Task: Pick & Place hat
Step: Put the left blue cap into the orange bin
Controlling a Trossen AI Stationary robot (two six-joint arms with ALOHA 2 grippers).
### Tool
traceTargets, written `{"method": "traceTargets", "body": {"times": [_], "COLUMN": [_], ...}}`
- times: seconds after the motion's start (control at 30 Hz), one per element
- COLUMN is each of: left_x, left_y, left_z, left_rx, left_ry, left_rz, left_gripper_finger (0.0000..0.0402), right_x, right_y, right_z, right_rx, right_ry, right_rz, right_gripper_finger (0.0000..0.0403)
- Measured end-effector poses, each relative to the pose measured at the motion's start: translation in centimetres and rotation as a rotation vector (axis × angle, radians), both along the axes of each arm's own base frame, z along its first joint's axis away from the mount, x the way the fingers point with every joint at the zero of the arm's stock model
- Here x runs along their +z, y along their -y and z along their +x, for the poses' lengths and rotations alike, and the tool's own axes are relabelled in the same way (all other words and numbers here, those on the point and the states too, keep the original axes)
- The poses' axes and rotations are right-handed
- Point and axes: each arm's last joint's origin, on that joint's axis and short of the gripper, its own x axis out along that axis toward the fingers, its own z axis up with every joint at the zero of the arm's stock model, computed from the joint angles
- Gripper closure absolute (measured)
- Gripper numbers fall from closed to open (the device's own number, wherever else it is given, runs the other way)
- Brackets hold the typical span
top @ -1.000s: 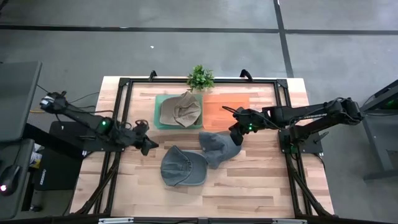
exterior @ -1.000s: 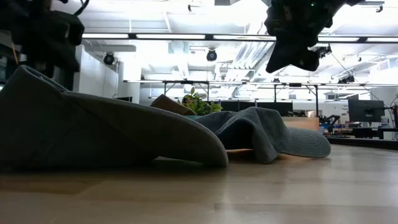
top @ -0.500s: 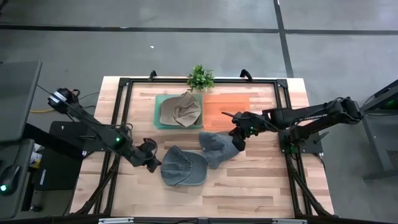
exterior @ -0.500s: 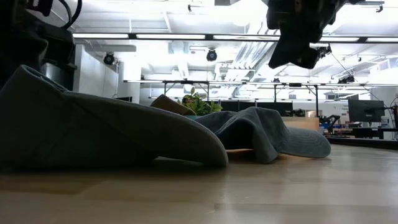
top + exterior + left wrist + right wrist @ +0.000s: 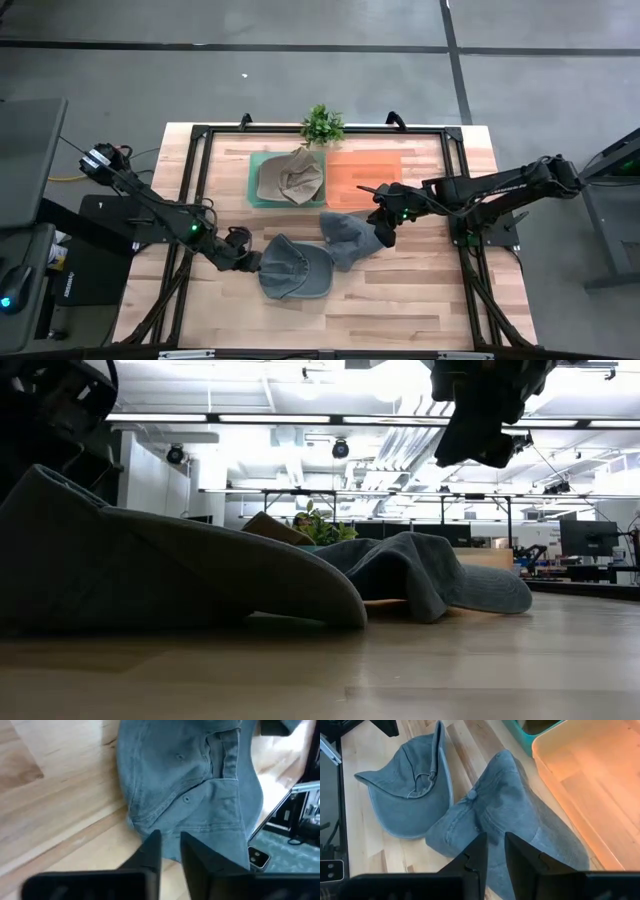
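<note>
Wooden slatted table [image 5: 400,290] on a black frame, grey floor all round; small potted plant [image 5: 322,124] at the far edge.

Items on the table: green bin [image 5: 256,178] holding a tan cap [image 5: 292,176]; orange bin [image 5: 362,178] just beside it, nothing visible in it; two blue-grey denim caps in front of the bins. Nearer cap [image 5: 294,268] lies crown up, brim away from the left arm. Second cap [image 5: 352,238] lies crown up, its edge overlapping the first and reaching close to the orange bin.

Step in hand, as judged: approach, both arms; no cap lifted yet.

Left gripper [image 5: 247,262]: low, at the crown edge of the nearer cap; fingers [image 5: 150,854] a narrow slit apart, holding nothing. Contact with the fabric cannot be told.

Right gripper [image 5: 384,232]: hovering over the second cap's crown; fingers [image 5: 476,853] likewise only slightly parted, nothing held.

Next move, as judged: spread the jaws wider, descend onto a fold or brim, pinch, then carry to a bin.
</note>
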Motion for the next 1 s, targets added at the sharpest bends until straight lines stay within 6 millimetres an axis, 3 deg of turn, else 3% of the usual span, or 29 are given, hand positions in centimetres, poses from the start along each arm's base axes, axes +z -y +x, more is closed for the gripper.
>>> {"method": "traceTargets", "body": {"times": [0.27, 0.37, 1.0], "left_x": [-1.1, -1.7, -3.4], "left_y": [0.0, 0.1, 0.9], "left_z": [0.0, 0.1, 1.4], "left_rx": [0.056, 0.064, 0.118], "left_ry": [-0.094, -0.123, -0.107], "left_rz": [-0.018, -0.002, -0.001], "left_gripper_finger": [0.0201, 0.0165, 0.0151], "right_x": [0.0, 0.0, 0.0], "right_y": [0.0, 0.0, -0.2], "right_z": [0.0, 0.0, 0.0], "right_rx": [-0.014, -0.015, -0.019], "right_ry": [0.0, 0.0, 0.006], "right_rz": [0.012, 0.013, 0.021], "right_gripper_finger": [0.0309, 0.0305, 0.0304]}}
